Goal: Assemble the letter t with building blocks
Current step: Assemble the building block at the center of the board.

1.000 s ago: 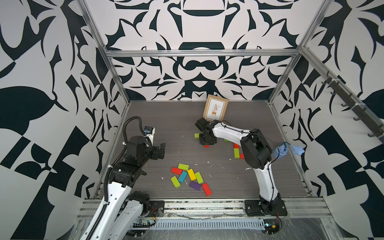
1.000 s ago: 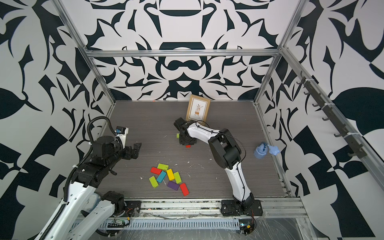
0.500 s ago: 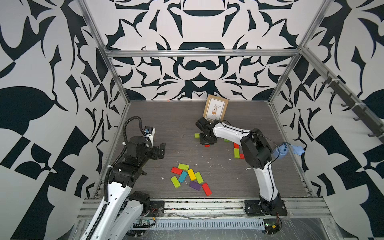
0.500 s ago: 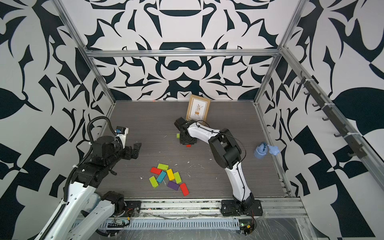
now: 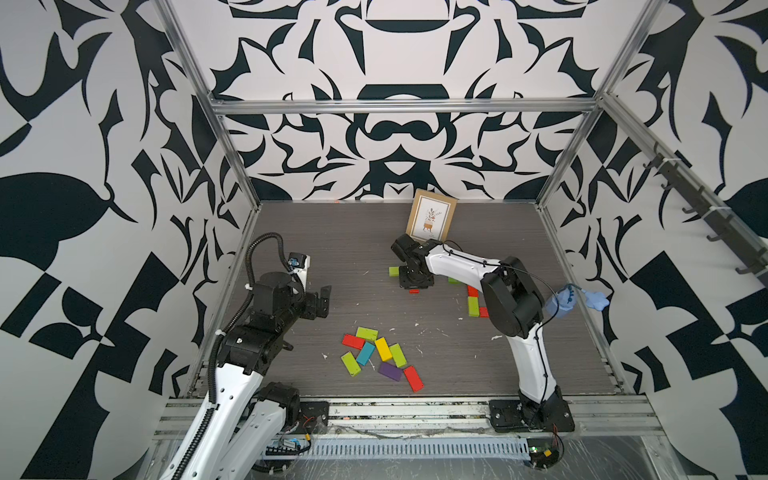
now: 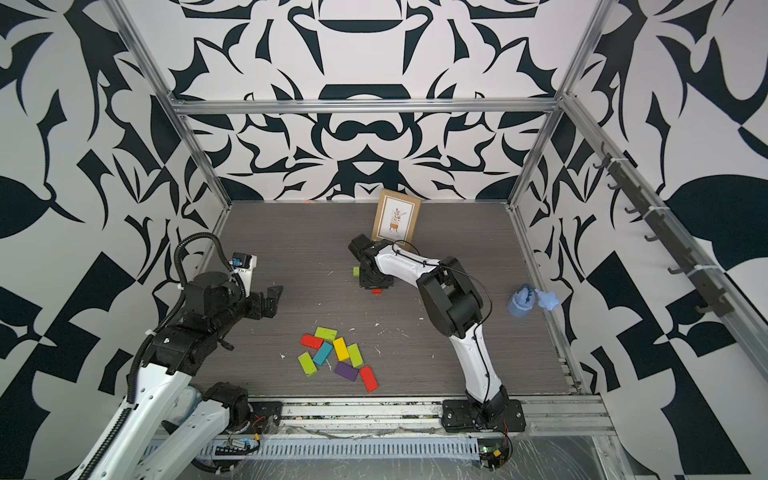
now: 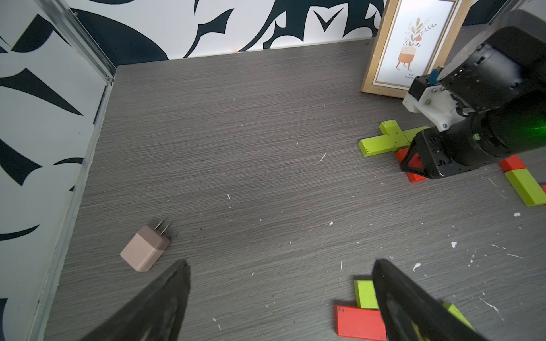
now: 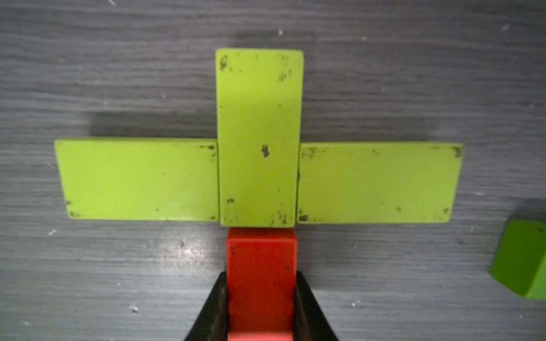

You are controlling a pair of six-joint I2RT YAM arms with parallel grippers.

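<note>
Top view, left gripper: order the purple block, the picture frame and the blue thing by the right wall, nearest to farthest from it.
From the left gripper:
1. purple block, in the loose pile toward the front.
2. picture frame, standing at the back.
3. blue thing, far across by the right wall.

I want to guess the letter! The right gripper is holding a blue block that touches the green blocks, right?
Not quite: the block is red, not blue. The right wrist view shows the right gripper shut on a red block, and the block's end touches the middle lime green block of the three laid together.
</note>
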